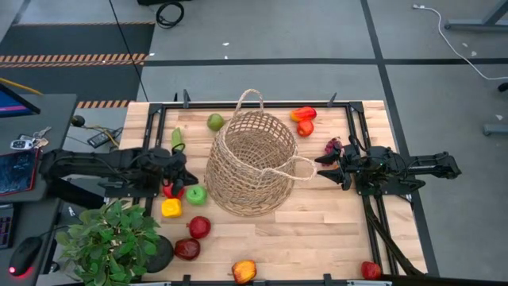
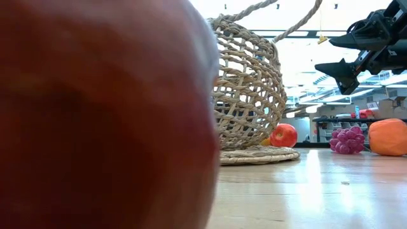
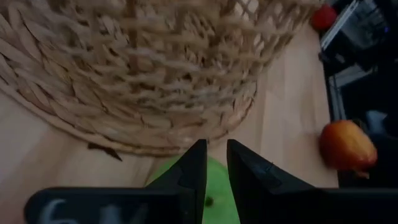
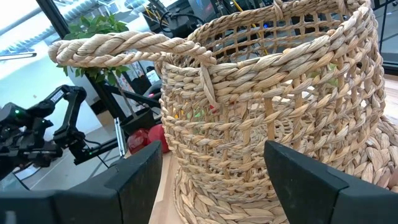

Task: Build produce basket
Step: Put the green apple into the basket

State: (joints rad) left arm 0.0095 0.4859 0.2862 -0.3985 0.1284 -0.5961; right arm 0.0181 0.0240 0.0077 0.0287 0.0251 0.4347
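Observation:
The tan wicker basket (image 1: 252, 163) stands on its base in the middle of the table, one loop handle (image 1: 305, 168) toward the right. Produce lies on the table all around it. My left gripper (image 1: 188, 183) is at the basket's left, slanting down over a green apple (image 3: 214, 193), its fingers only a narrow slit apart with nothing between them. A red fruit (image 1: 169, 191) and a yellow pepper (image 1: 171, 208) lie just beside it. My right gripper (image 1: 321, 168) is level and open, just right of the basket's handle (image 4: 124, 45), and touches nothing. My left gripper's fingertips (image 3: 198, 163) stand close over the top of the green apple, which lies on the table by the basket's base. Whether they touch it I cannot tell.
A green apple (image 1: 215, 121), orange-red fruits (image 1: 303, 115) and purple grapes (image 1: 333, 146) lie at the far side. Red apples (image 1: 198, 227), a peach (image 1: 244, 271) and a red fruit (image 1: 371, 270) lie near the front. A potted plant (image 1: 111, 238) fills the near left corner. A red fruit (image 2: 95, 114) blocks the low view's left.

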